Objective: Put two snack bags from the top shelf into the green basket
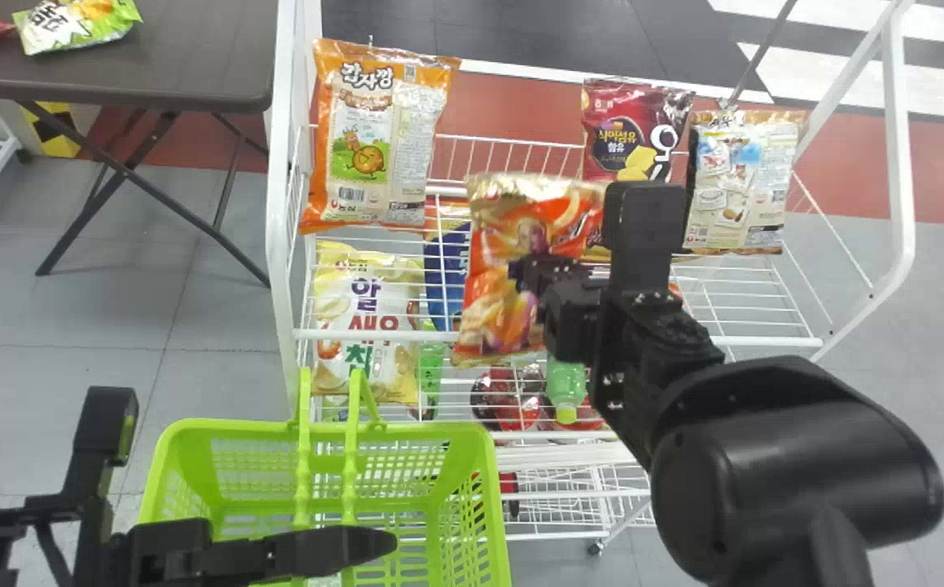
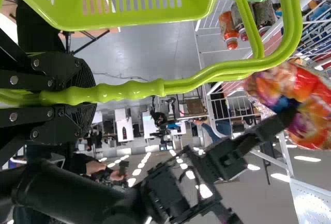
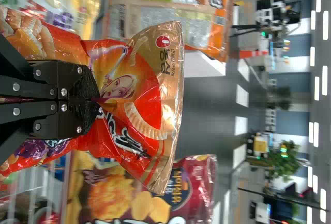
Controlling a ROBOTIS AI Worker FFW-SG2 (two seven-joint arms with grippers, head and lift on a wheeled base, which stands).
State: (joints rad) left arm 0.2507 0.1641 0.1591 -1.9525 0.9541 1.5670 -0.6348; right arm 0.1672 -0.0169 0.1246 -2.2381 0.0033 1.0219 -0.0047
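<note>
My right gripper (image 1: 525, 273) is shut on an orange snack bag (image 1: 492, 318), held upright in front of the shelf rack. In the right wrist view the gripper (image 3: 98, 100) pinches the middle of this orange bag (image 3: 150, 94). At the lower left, my left gripper (image 1: 374, 545) lies over the green basket (image 1: 488, 489). The left wrist view has the left gripper (image 2: 85, 94) shut on the basket handle (image 2: 201, 76). On the top shelf stand an orange-and-white bag (image 1: 374, 139), a dark red bag (image 1: 615, 130) and a beige bag (image 1: 741, 179).
The white wire rack (image 1: 280, 163) rises behind the basket. Its lower level holds a yellow-and-white bag (image 1: 366, 318) and a green bottle (image 1: 566, 387). A dark table (image 1: 187, 57) with two snack bags stands at the back left.
</note>
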